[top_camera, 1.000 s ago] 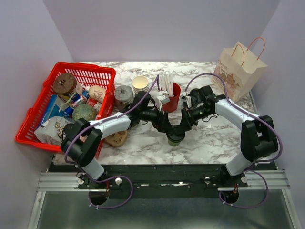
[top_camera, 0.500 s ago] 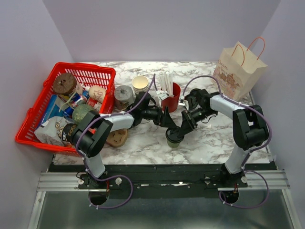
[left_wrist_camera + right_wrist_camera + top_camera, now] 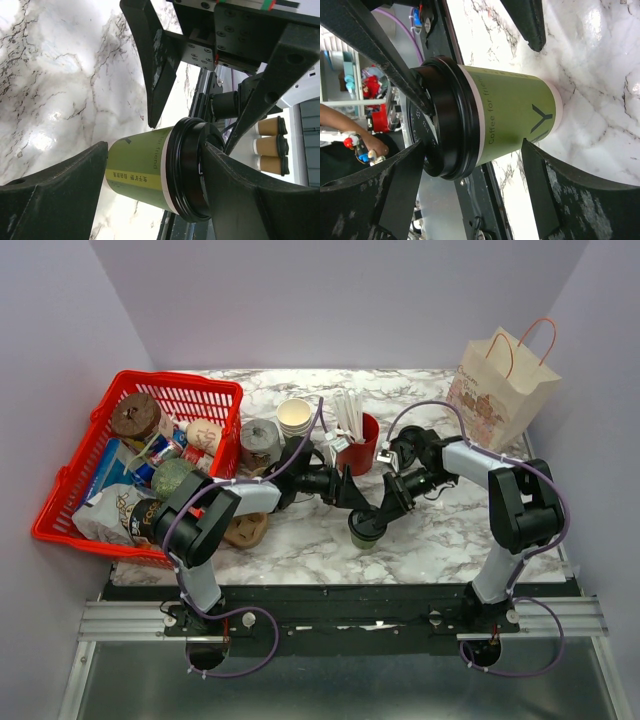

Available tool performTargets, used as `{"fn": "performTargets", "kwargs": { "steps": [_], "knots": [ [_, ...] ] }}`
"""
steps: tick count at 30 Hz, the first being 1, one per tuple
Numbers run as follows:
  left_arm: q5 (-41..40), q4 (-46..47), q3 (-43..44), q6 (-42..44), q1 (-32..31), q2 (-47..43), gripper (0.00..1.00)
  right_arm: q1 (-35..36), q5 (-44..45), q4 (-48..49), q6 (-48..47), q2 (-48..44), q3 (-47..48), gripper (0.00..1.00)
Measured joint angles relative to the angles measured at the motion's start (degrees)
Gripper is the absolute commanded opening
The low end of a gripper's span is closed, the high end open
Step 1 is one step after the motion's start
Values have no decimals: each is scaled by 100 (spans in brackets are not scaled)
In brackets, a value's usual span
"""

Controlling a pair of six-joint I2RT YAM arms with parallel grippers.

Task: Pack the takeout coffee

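From above, a red basket (image 3: pixel 180 382) at the table's left holds a heap of packets and round things; behind the arms stand stacked paper cups (image 3: pixel 294 416), cream inside, and a red cup (image 3: pixel 364 452) of white straws (image 3: pixel 348 415); a paper bag (image 3: pixel 500 390) with orange handles stands at the far right, its inside hidden. The takeout coffee (image 3: pixel 366 528) stands upright on the marble near the front middle; the left gripper (image 3: pixel 353 502) and the right gripper (image 3: pixel 386 508) reach down to it from either side, crossing just above it; their fingers are too dark and crowded there to tell apart.

In the left wrist view, the takeout coffee (image 3: pixel 140 172), green with a black lid (image 3: pixel 187 170), shows in the gap of the left gripper (image 3: pixel 155 150); the jaws are spread wide; one finger overlaps the lid's rim, though contact cannot be judged; the other arm's fingers (image 3: pixel 156 65) hang behind the cup.

In the right wrist view, the takeout coffee (image 3: pixel 510 115) sits between the parted jaws of the right gripper (image 3: pixel 472 145); a finger of the left arm crosses the lid (image 3: pixel 442 120); the far background shows a person's arm and red things.
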Motion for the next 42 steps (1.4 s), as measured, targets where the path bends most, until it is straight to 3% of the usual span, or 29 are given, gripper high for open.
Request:
{"fn": "performTargets", "kwargs": {
  "steps": [12,20,24,28,29,42],
  "knots": [
    [74,861,-245,-13,0,142,79,-13,-151,498,433,-15,-313,82],
    [511,2664,-374,-1047,66,813,78,-13,-114,680,752,-61,-385,82],
    [535,3062,-422,-1285,70,935,78,-13,-94,741,815,-101,-417,82],
    [542,3130,-428,-1327,68,922,81,-13,-74,772,824,-151,-439,82],
    [540,3093,-428,-1320,68,883,98,-13,-68,785,817,-175,-442,82],
    [190,1624,-426,-717,70,-481,99,-13,-28,931,815,-278,-337,82]
  ]
}}
